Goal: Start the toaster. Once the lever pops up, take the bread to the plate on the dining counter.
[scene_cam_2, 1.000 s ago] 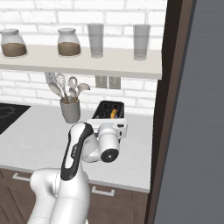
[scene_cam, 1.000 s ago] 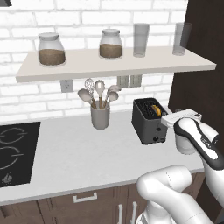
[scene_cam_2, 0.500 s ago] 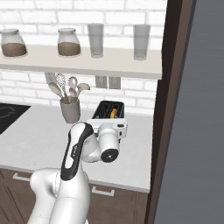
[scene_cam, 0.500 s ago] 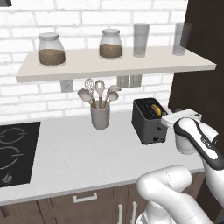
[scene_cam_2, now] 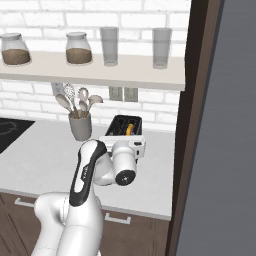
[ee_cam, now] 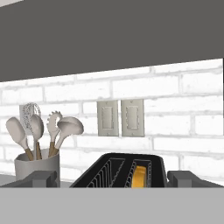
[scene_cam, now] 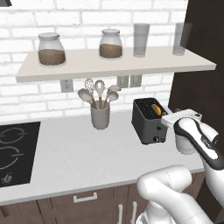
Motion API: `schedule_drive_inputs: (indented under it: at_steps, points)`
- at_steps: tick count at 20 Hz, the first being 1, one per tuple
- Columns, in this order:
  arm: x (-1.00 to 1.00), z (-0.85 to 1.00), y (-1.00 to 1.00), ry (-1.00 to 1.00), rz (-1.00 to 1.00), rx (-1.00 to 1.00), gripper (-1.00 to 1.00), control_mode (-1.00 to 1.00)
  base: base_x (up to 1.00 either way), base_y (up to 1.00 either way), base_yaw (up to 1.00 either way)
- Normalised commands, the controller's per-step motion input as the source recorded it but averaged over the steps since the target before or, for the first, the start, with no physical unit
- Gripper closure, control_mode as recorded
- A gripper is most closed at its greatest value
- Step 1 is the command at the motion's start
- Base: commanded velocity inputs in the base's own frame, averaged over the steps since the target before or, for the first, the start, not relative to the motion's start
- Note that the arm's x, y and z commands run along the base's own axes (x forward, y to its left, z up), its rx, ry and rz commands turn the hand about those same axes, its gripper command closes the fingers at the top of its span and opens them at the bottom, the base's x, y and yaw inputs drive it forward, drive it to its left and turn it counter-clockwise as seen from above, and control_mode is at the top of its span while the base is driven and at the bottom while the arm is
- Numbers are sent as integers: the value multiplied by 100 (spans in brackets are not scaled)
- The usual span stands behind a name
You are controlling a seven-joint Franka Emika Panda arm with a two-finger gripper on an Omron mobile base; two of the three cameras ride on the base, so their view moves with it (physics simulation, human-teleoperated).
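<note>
At the left edge of the white counter (scene_cam: 74, 157) a black cooktop (scene_cam: 13, 153) is set into the surface. Further right, near the back wall, stands a grey utensil cup (scene_cam: 100, 117) holding spoons and a whisk, with a shelf (scene_cam: 113, 64) above it that carries two lidded jars (scene_cam: 51, 49) and two clear glasses (scene_cam: 141, 40). To the right of the cup, toward the counter's right end and close to the dark tall cabinet side (scene_cam: 199, 87), sits the toaster (scene_cam: 146, 120), black and boxy, its small round knob low on the front. The bread (scene_cam: 155, 107) stands in the toaster's right-hand slot, its yellow top just showing above the rim; in the hand view it is the orange-yellow slice (ee_cam: 139, 177) inside the wire cage of that slot. The gripper (ee_cam: 113, 179) hovers just in front of and slightly above the toaster's front right corner, its two dark fingertips (ee_cam: 41, 178) spread wide apart with nothing between them, the toaster's top framed in the gap. On the wall behind the toaster two light switch plates (ee_cam: 120, 117) sit side by side.
</note>
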Motion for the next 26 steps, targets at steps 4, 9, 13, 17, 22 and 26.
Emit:
schedule_drive_inputs:
  at_steps: [4,9,13,17,22,26]
  points:
    - [0,0,0,0,0,0,-100,-100,0,0,0]
    - [0,0,0,0,0,0,-100,-100,0,0,0]
    - [0,0,0,0,0,0,-100,-100,0,0,0]
    - [0,0,0,0,0,0,-100,-100,0,0,0]
    - [0,0,0,0,0,0,-100,-100,0,0,0]
    - [0,0,0,0,0,0,-100,-100,0,0,0]
